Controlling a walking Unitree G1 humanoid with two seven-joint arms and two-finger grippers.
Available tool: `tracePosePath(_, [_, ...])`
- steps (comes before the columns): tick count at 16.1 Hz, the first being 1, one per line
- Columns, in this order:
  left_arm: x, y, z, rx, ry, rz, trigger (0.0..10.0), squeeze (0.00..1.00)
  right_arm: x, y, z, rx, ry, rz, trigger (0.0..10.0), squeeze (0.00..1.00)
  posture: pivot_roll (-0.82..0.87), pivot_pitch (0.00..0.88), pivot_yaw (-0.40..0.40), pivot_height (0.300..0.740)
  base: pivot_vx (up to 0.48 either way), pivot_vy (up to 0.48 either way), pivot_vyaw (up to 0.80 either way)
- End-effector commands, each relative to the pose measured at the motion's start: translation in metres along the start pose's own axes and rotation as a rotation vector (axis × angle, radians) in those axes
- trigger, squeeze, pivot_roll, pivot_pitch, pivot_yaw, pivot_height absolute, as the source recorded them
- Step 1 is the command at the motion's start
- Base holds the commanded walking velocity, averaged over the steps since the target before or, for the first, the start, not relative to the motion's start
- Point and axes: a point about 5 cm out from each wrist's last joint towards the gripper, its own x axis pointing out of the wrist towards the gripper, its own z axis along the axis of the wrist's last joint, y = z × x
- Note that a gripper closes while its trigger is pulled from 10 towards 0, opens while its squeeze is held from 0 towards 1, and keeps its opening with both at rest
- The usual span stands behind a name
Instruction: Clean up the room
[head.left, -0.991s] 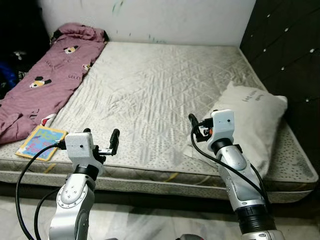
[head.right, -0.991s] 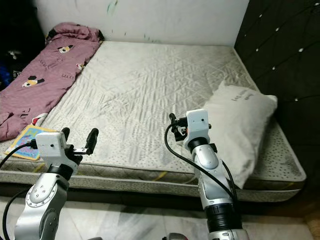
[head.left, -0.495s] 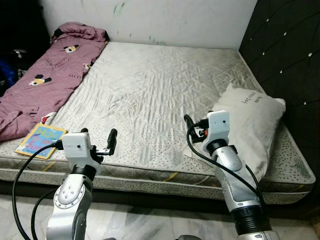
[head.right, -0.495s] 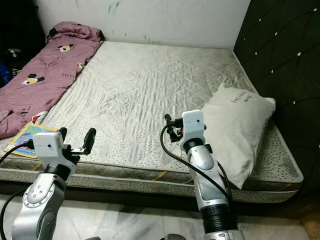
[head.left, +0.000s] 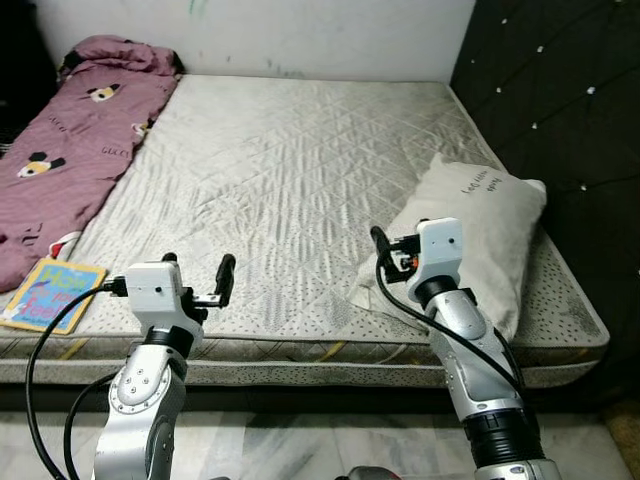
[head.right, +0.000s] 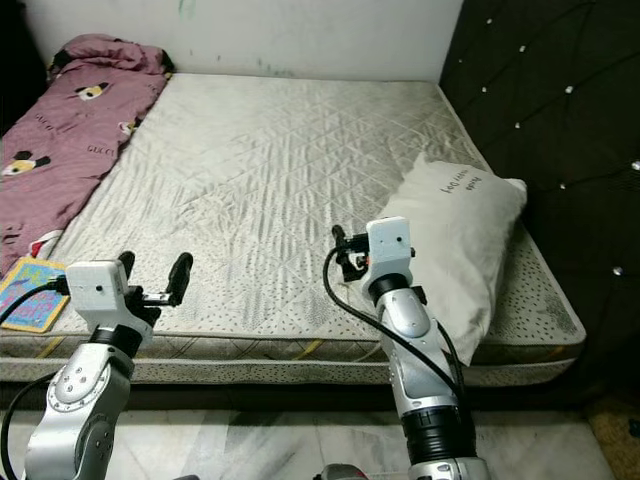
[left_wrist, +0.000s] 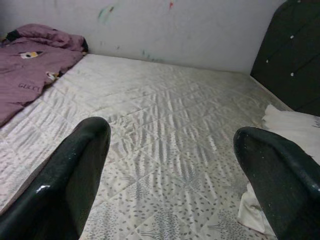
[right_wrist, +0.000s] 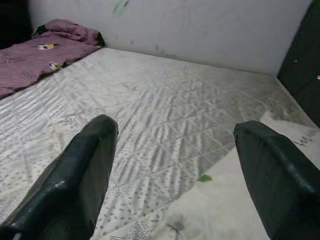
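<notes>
A bare quilted mattress (head.left: 280, 150) lies before me. A maroon blanket (head.left: 70, 130) with cartoon prints is crumpled along its left side. A colourful book (head.left: 45, 293) rests at the front left corner. A white pillow (head.left: 480, 225) lies askew at the right front, partly over the edge. My left gripper (head.left: 198, 264) hovers open over the front edge, holding nothing. My right gripper (head.left: 400, 240) is open too, just left of the pillow. The right wrist view shows the pillow's corner (right_wrist: 235, 200) with a small green scrap (right_wrist: 204, 178) on it.
A black tufted headboard (head.left: 560, 110) rises along the right side of the bed. A white wall (head.left: 300, 35) closes off the far end. Pale marble floor (head.left: 300, 440) runs below the mattress front, where I stand.
The whole picture has slid left, so the camera has turned right: the pillow and headboard sit more centrally. Both arms hold the same pose, grippers open as before.
</notes>
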Motion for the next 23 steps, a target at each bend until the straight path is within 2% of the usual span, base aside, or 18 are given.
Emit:
tracePosePath(1, [-0.0001, 0.0019, -0.0009, 0.012, 0.012, 0.009, 10.0, 0.0, 0.0018, -0.001, 0.0057, 0.003, -0.021, -0.002, 10.0, 0.0, -0.08, 0.0, -0.026, 0.74, 0.0, 0.0, 0.0])
tracePosePath(14, [0.0002, 0.0015, -0.001, 0.018, 0.013, 0.016, 10.0, 0.0, 0.0027, -0.002, 0.0046, 0.004, -0.012, -0.012, 10.0, 0.0, -0.07, 0.0, -0.029, 0.74, 0.0, 0.0, -0.06])
tracePosePath(16, [0.0006, 0.004, 0.0007, 0.018, -0.002, 0.043, 10.0, 0.0, 0.0031, -0.0068, 0.0032, 0.023, -0.007, -0.057, 10.0, 0.0, -0.07, 0.0, -0.028, 0.74, 0.0, 0.0, -0.8])
tracePosePath(23, [0.0006, 0.004, 0.0007, 0.018, -0.002, 0.043, 10.0, 0.0, 0.0031, -0.0068, 0.0032, 0.023, -0.007, -0.057, 10.0, 0.0, -0.07, 0.0, -0.028, 0.74, 0.0, 0.0, -0.8])
